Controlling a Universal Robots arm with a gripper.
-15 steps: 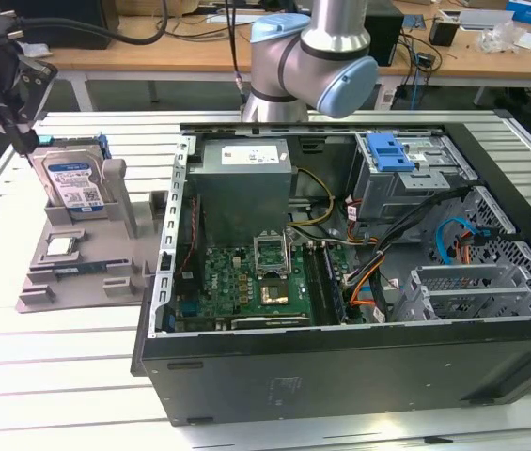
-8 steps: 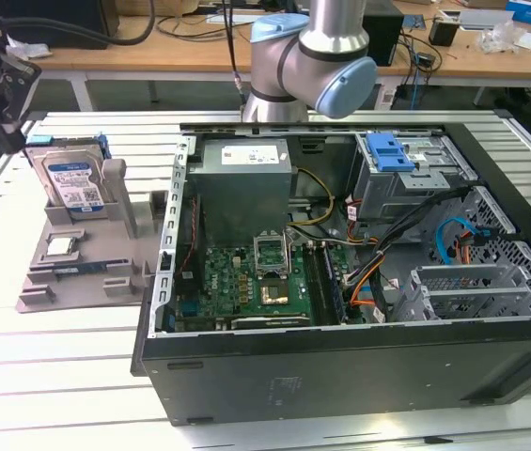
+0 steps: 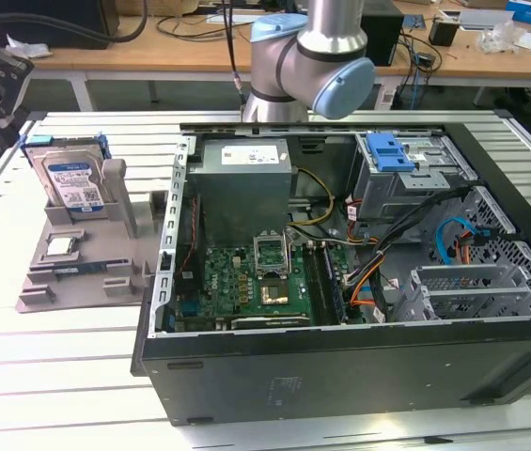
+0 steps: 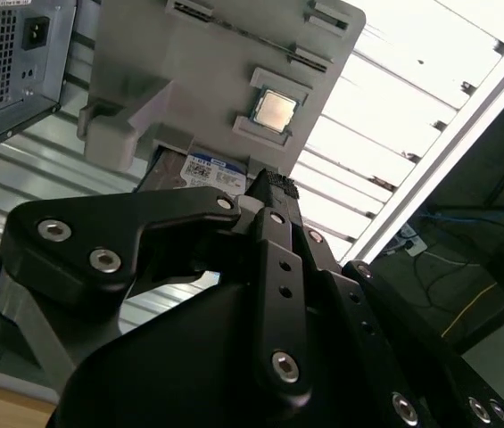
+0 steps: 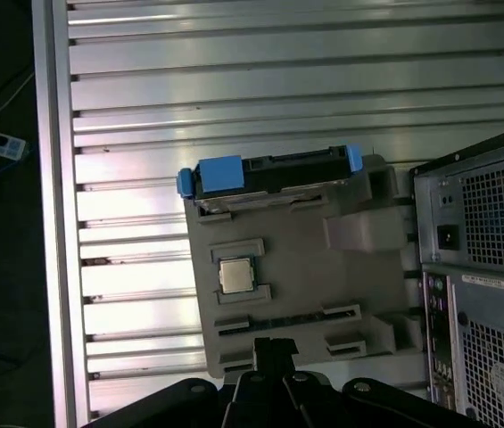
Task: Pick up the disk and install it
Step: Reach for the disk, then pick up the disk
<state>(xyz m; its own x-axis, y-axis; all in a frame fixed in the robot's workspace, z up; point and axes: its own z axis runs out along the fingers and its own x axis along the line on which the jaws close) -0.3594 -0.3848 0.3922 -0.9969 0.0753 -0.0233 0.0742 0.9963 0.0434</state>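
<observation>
Hanging over the grey holder (image 5: 305, 259), the claw (image 5: 275, 349) carries nothing. Its tips look clenched together in the first wrist view, though they sit at the frame's edge, so that reading is not firm. The holder's near edge lies below the tip. A little farther out from the claw, the chip (image 5: 235, 275) sits flat in a square recess of the holder. Beyond the chip, at the holder's far edge from the claw, the disk (image 5: 269, 174) stands on edge in a slot. It is clipped in its blue frame and apart from the claw.

To one side of the claw, just beside the holder, is the case (image 5: 483, 267), with its vented back panel turned to the camera. In the exterior view the case (image 3: 340, 366) lies open on the slatted table (image 3: 58, 376). It holds a green board (image 3: 246, 282), a grey power box (image 3: 243, 188), loose cables and a metal cage (image 3: 406, 183) topped by a blue latch (image 3: 392, 150).
</observation>
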